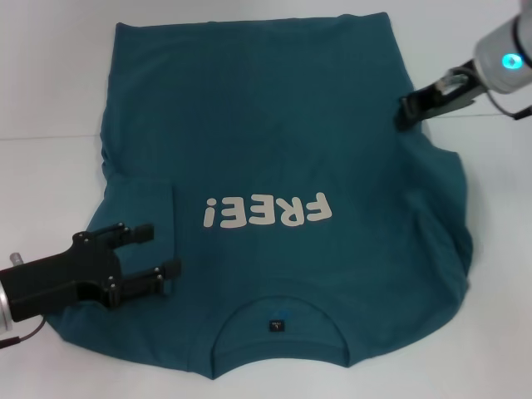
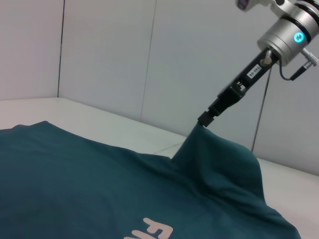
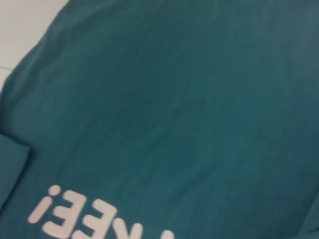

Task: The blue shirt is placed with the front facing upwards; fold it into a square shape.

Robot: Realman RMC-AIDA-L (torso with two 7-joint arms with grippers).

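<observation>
1. The blue shirt [image 1: 283, 166] lies front up on the white table [image 1: 50, 83], spread across most of it, with its round collar [image 1: 278, 320] toward the near edge and its hem toward the far edge.
2. Cream lettering [image 1: 268, 212] on the chest reads "FREE!", upside down in the head view.
3. A small dark tag [image 1: 275, 325] sits inside the collar; its writing is too small to read.
4. The shirt's left sleeve is folded in over the body.
5. The left gripper [image 1: 160, 249] hovers over that folded sleeve, near the table's near left corner, its black fingers spread apart and holding nothing.
6. The right gripper [image 1: 406, 110] is clenched on the shirt's right edge, lifting the cloth into a peak.
</observation>
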